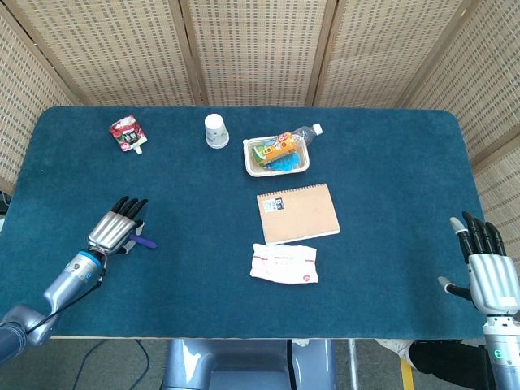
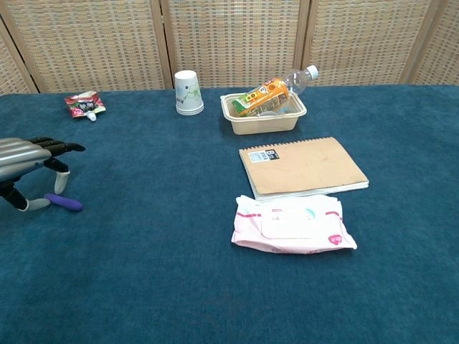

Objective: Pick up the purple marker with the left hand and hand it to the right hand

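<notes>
The purple marker (image 1: 145, 241) (image 2: 64, 203) lies flat on the blue table at the left. My left hand (image 1: 115, 226) (image 2: 29, 168) hovers right over it with fingers spread, the thumb tip down by the marker's left end; it holds nothing. My right hand (image 1: 486, 265) hovers above the table's front right corner, fingers extended and apart, empty. The chest view does not show the right hand.
A brown notebook (image 1: 297, 213) and a pack of wipes (image 1: 284, 263) lie mid-table. Further back stand a tray (image 1: 249, 162) with a bottle and carton, a paper cup (image 1: 215, 131) and a red pouch (image 1: 127, 134). A woven screen backs the table.
</notes>
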### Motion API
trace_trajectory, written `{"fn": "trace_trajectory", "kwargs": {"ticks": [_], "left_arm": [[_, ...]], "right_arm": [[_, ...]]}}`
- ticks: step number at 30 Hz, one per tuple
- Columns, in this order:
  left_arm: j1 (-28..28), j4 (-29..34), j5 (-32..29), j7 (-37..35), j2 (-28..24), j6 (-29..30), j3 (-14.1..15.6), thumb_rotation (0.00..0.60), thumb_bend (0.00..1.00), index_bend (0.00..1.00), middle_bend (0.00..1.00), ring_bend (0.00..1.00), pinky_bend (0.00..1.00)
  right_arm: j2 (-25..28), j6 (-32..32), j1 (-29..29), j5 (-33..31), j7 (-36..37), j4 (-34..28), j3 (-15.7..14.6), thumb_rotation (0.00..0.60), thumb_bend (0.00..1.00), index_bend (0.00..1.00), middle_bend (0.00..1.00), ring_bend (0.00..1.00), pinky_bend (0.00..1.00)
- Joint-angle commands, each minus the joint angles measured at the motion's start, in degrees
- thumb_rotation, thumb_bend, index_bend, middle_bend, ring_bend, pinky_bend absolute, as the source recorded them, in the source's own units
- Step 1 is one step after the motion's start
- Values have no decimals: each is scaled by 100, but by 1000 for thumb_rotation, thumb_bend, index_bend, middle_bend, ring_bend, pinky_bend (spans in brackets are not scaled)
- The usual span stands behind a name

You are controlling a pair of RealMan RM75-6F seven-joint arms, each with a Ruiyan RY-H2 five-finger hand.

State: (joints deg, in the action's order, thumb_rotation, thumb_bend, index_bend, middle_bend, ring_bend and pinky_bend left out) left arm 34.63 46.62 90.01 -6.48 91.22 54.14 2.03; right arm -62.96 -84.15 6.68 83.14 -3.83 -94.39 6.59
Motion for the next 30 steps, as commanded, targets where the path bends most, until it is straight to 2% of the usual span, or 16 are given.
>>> {"fn": "trace_trajectory", "kwargs": {"ticks": [1,30], "left_arm": [[15,-1,-37,48,17,-64,6,600,372,512,0,0,0],[62,86,-242,270,41,-184,-18,600,413,527,0,0,0]], "right_arm": [[-1,1,-1,1,3,2,-3,600,0,64,0,0,0],[30,15,1,-7,82,-5,-8,600,0,69,0,0,0]]}}
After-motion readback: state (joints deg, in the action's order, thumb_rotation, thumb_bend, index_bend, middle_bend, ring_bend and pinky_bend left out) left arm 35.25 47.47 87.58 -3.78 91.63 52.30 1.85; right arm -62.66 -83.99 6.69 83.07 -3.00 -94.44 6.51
